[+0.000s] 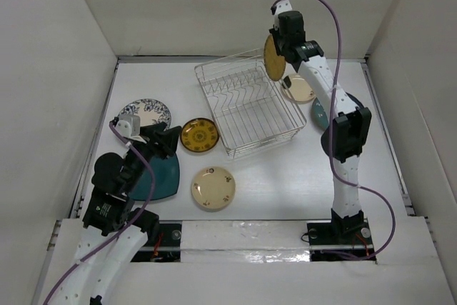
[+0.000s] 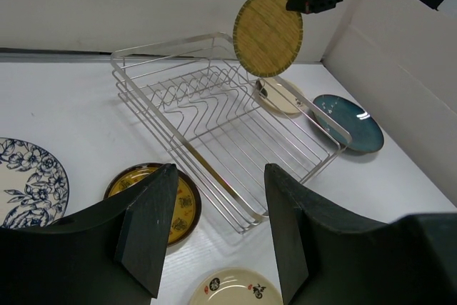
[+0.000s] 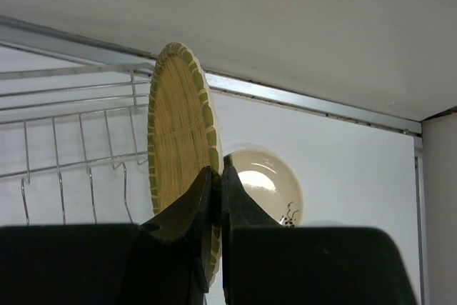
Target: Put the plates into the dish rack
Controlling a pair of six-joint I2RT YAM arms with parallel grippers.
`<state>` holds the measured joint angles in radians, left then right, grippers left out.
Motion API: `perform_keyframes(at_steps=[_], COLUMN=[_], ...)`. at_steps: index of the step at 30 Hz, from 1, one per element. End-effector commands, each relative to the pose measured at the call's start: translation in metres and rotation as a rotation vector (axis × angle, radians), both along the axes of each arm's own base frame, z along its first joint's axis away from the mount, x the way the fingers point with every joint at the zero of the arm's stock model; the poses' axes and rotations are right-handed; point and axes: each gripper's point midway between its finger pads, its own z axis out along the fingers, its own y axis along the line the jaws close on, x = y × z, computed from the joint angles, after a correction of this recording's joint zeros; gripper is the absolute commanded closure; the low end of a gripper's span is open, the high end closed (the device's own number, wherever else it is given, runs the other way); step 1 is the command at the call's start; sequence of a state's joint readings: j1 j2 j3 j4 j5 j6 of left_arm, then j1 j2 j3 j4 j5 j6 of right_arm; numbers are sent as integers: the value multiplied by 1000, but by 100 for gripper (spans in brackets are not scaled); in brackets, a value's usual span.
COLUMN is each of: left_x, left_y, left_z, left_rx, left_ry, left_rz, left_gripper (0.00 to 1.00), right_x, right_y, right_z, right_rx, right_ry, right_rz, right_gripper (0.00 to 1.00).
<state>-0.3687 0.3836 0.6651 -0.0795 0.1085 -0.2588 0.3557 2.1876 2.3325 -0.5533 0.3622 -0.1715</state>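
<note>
Since prongs take plates edge-on, we hold tan plate [image 3: 175, 141] upright, right gripper [image 3: 216, 176] pinched shut on rim, upper centre of overhead view, above dish rack [image 1: 265, 142] far-right corner. Left gripper [image 2: 221, 173] lower left, half open, empty.

I work from the near edge of a plain white tabletop [image 1: 285, 191], and the rest of the room is placed from it. Beyond its far edge rises a white back wall [image 1: 235, 5], with a grey metal strip [image 1: 157, 57] running along the seam where the two meet. A white left panel [image 1: 43, 105] and a white right panel [image 1: 428, 105] close off its sides. Along its near edge lies a white ledge [image 1: 243, 233], partly glossy and catching glare. The light is soft and even, leaving only faint shadows on the tabletop.
</note>
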Motion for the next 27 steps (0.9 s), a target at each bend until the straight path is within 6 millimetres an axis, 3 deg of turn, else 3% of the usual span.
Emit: perform_keyframes(at_steps=[1, 7, 15, 18, 20, 22, 23, 24, 27], left_x=[1, 1, 2, 3, 4, 4, 5, 6, 6], left_y=[0, 1, 1, 1, 1, 1, 1, 1, 2], left_z=[15, 14, 13, 12, 11, 11, 10, 9, 9], left_rx=[-4, -6, -2, -1, -2, 0, 2, 3, 3], left_ry=[-46, -45, -40, -37, -33, -33, -27, -24, -22], left_rz=[1, 1, 4, 4, 9, 9, 10, 13, 18], left_gripper=[52, 52, 52, 52, 52, 52, 52, 52, 52], right_x=[2, 2, 1, 1, -1, 0, -4, -3, -2], right_y=[20, 27, 37, 37, 40, 33, 40, 30, 21], right_z=[14, -5, -53, -56, -52, -47, -36, -25, -4], right_rx=[10, -5, -13, 3, 39, 85, 120, 163, 254], right_ry=[-73, -39, 46, 47, 43, 36, 24, 5, -42], right_rz=[41, 55, 74, 64, 68, 66, 102, 102, 134], right_gripper=[100, 100, 100, 100, 93, 72, 62, 47, 36])
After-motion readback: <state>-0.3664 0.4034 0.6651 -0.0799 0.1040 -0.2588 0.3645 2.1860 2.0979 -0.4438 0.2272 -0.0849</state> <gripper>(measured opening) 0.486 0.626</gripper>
